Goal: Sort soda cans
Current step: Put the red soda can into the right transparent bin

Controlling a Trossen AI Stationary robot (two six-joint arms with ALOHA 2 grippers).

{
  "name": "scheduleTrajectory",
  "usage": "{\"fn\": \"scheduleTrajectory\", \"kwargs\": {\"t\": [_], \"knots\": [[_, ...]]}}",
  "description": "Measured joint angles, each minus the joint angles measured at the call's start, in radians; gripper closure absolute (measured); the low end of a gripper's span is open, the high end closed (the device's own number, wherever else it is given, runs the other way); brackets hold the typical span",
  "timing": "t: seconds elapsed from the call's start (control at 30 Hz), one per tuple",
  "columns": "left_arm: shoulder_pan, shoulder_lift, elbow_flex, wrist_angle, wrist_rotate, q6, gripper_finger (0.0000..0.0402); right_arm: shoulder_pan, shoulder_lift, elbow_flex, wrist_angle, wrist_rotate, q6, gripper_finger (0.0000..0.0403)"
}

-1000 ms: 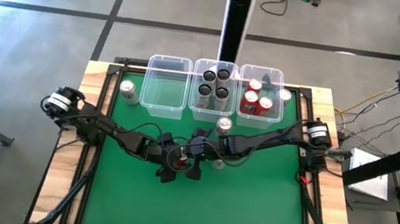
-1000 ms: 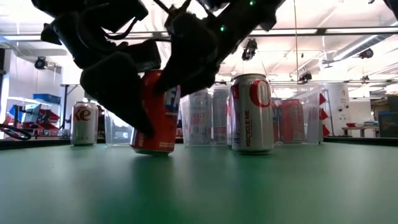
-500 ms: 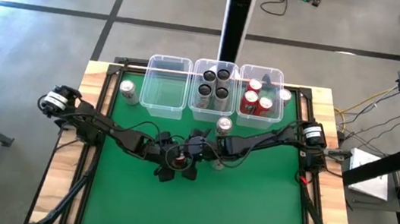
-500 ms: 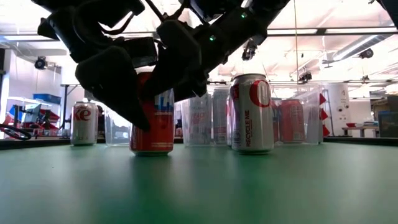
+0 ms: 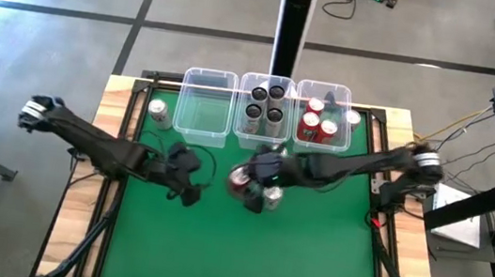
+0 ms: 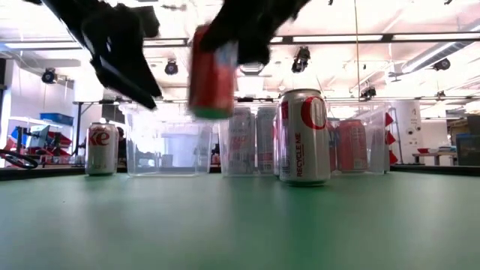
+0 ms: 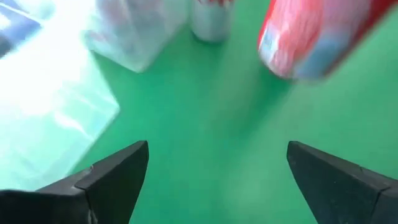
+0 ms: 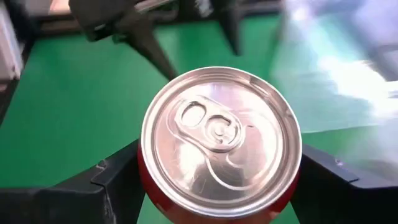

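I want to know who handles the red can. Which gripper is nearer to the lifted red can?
Right. The right gripper is shut on the red can; the left gripper is open, apart beside it.

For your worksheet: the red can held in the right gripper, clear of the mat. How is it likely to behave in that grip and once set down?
The red can sits between the right gripper fingers, which press its smooth round wall, so it may slip or twist. Its tab looks unopened, so it is probably full and fairly heavy. Upright it should stand steadily; on its side it would roll.

Red can [image 6: 213, 73] aloft above green table [image 6: 240, 225]
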Motion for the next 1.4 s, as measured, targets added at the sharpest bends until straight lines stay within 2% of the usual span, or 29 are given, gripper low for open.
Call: {"fn": "scheduleTrajectory", "kwargs": {"t": [0.23,0.37,0.47,0.6,0.7,0.9,1.07,1.4], "knots": [[-0.004,-0.134,0.000,0.009,-0.112,-0.021,0.0035,-0.079,-0.289,0.000,-0.247,0.217,0.003,0.0105],[-0.004,-0.160,0.000,0.064,-0.155,-0.021,0.0035,-0.197,-0.412,-0.012,-0.404,0.313,0.023,0.0106],[-0.004,-0.175,0.000,0.144,-0.185,-0.021,0.0035,-0.314,-0.479,-0.039,-0.471,0.344,0.021,0.0106],[-0.004,-0.186,0.001,0.248,-0.200,0.007,0.0035,-0.489,-0.537,-0.108,-0.471,0.334,-0.005,0.0105],[-0.004,-0.187,0.002,0.284,-0.199,0.011,0.0035,-0.614,-0.551,-0.171,-0.452,0.286,-0.038,0.0106],[-0.004,-0.188,0.002,0.298,-0.199,-0.006,0.0035,-0.781,-0.523,-0.284,-0.338,0.183,-0.068,0.0104],[-0.003,-0.186,0.002,0.298,-0.211,-0.018,0.0035,-0.854,-0.486,-0.343,-0.228,0.128,-0.075,0.0103],[-0.003,-0.186,0.002,0.290,-0.254,-0.032,0.0035,-0.886,-0.409,-0.381,-0.190,0.119,-0.074,0.0103]]}}
